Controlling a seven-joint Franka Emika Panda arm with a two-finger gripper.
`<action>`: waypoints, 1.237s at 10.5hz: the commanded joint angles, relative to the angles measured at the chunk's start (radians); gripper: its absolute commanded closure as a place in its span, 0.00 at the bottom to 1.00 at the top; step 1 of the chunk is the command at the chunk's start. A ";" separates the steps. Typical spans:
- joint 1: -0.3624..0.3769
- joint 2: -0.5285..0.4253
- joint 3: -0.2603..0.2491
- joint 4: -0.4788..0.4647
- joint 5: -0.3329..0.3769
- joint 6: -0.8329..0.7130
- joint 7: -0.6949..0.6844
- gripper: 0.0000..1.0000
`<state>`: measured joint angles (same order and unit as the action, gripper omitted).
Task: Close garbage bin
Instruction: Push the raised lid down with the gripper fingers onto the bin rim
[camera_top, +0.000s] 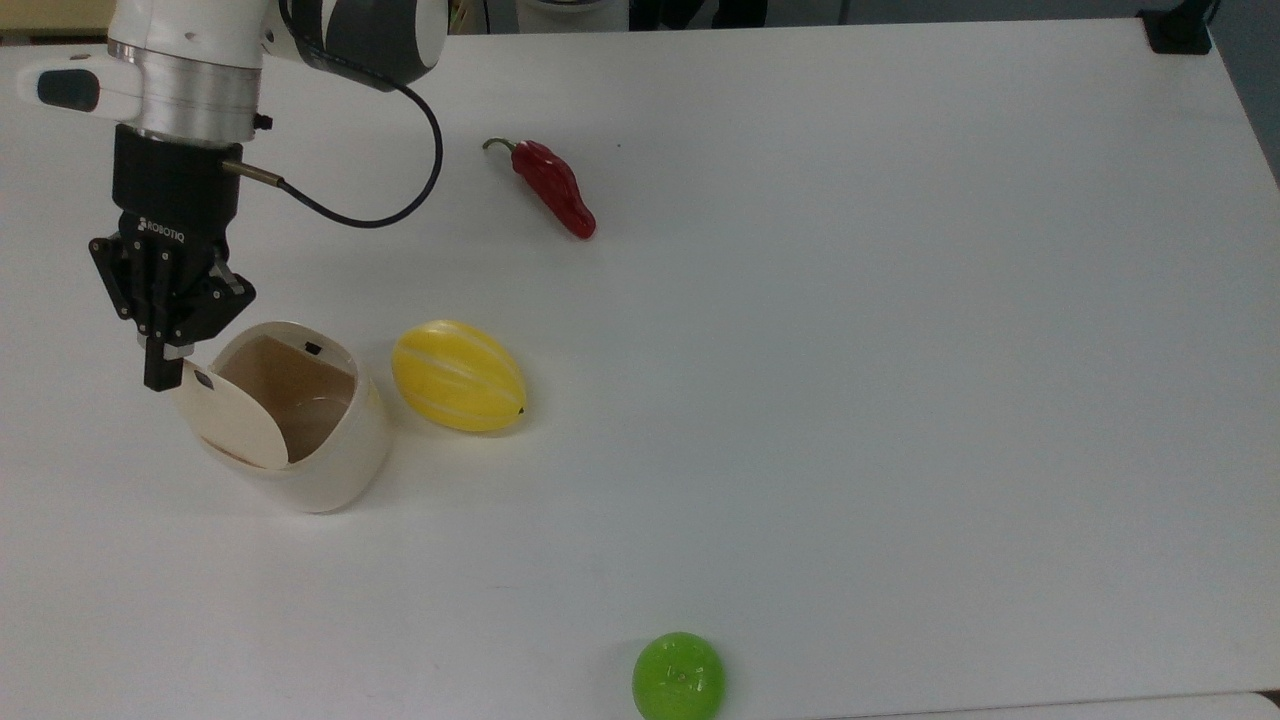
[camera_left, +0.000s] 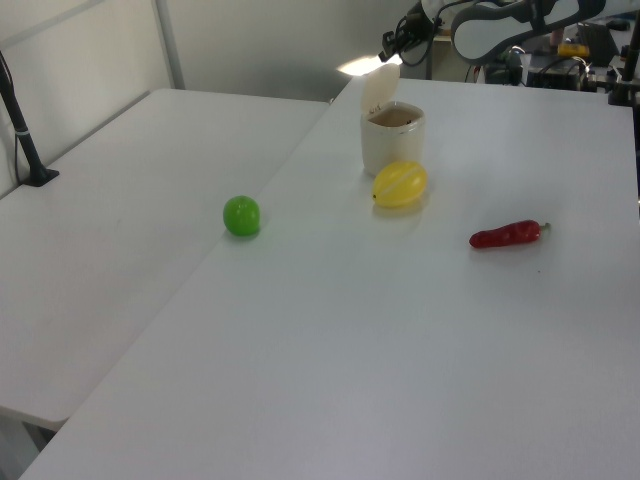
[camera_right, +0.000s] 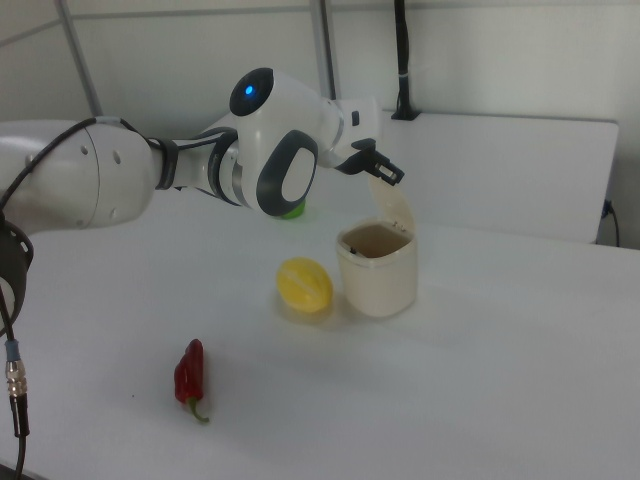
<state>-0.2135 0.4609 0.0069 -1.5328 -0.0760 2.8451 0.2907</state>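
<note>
The garbage bin (camera_top: 310, 440) sits on the white table (camera_top: 900, 400), toward the top view's left, with a yellow melon (camera_top: 458, 375) just beside it on the top view's right. The bin is open. Its flat lid (camera_top: 228, 420) stands up almost straight, hinged on the side away from the melon, and I can look down into the empty tub. The gripper (camera_top: 160, 372) hangs right at the top edge of the lid, on its outer side, the side that faces away from the opening. In the right view the gripper (camera_right: 388, 174) tip sits right at the top of the standing lid (camera_right: 396, 208), and it looks like it is touching it, though I cannot be sure. Its two fingers are pressed close together with nothing between them, like one stick for poking. So the opening lies from the gripper toward the melon, which is to the top view's right. I think the lid must be pushed that way and down so it tips over the tub. A push at the top edge should swing it easily. A red chili pepper (camera_top: 552, 187) and a green ball (camera_top: 678, 676) lie well apart from the bin.
</note>
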 joint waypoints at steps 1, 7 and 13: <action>0.019 -0.025 -0.004 -0.013 -0.008 -0.108 0.008 1.00; 0.045 -0.056 0.002 -0.003 -0.018 -0.393 0.013 1.00; 0.059 -0.044 0.007 -0.012 -0.018 -0.440 0.016 1.00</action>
<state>-0.1737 0.4307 0.0174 -1.5241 -0.0791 2.4316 0.2907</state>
